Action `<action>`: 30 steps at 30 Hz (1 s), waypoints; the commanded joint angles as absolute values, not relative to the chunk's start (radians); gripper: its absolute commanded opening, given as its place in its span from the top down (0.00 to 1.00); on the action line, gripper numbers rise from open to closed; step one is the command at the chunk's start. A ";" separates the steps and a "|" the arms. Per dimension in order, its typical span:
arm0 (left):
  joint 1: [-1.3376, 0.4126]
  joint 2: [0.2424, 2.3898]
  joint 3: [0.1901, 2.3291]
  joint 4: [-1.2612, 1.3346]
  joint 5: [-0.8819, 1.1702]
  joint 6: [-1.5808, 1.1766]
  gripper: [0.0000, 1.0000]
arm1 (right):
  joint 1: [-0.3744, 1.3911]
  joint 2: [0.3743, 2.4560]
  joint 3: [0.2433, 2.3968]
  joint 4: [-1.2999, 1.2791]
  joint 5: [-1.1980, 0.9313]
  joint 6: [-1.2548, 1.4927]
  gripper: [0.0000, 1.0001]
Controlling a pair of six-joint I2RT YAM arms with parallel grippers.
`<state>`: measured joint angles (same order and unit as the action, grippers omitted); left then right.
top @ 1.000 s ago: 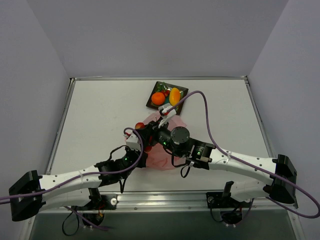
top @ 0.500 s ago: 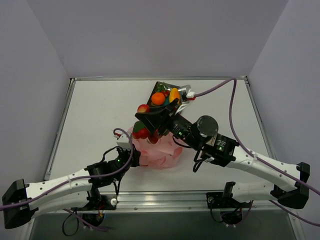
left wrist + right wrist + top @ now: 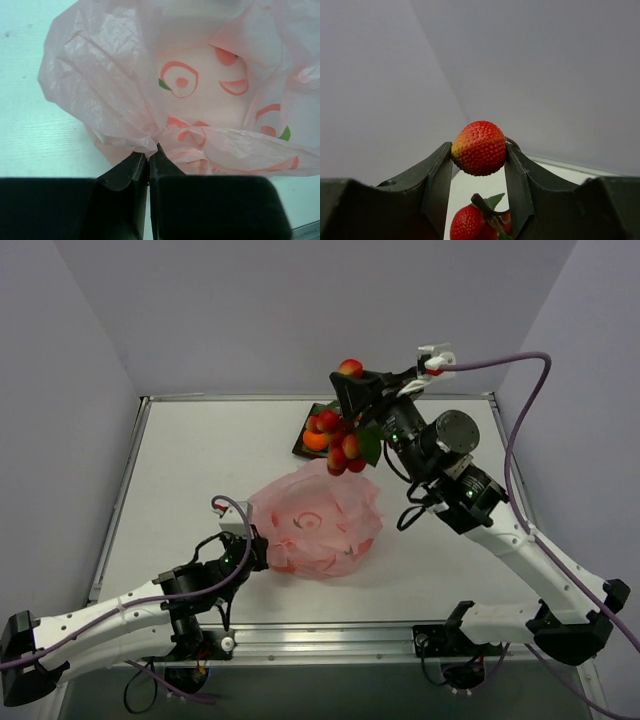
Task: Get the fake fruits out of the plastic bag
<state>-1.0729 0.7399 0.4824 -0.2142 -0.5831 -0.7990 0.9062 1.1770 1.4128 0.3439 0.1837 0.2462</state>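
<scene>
Right wrist view: right end effector [image 3: 479, 148] grasps the red fruit cluster [image 3: 340, 446]. Lower it slowly onto the plate [image 3: 300, 449], twelve o'clock of the plastic bag [image 3: 320, 525] the left end effector [image 3: 148, 161] clenches.

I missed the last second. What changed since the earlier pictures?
The right end effector, gripping the red fruit cluster, lifted it out of the plastic bag toward the far plate. The left end effector stayed shut on the bag's edge; the orange stayed on the plate.
</scene>
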 commanded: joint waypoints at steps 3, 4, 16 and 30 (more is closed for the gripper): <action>-1.066 0.669 0.541 -0.391 -0.658 -0.841 0.98 | 0.712 1.325 1.485 0.336 0.250 0.152 1.00; -1.065 0.661 0.540 -0.425 -0.669 -0.848 0.98 | 0.684 1.345 1.486 0.340 0.223 0.153 1.00; -1.049 0.603 0.568 -0.739 -0.768 -1.017 0.98 | 0.436 1.695 1.575 0.462 0.052 0.123 0.98; -1.006 0.689 0.618 -0.663 -0.738 -0.940 0.98 | 0.376 1.990 1.781 0.531 -0.216 0.245 0.98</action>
<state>-1.0142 0.6579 0.5686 -0.6537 -0.7177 -0.9504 0.3679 1.9892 1.7107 0.4164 -0.1341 0.2111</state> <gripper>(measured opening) 0.027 0.375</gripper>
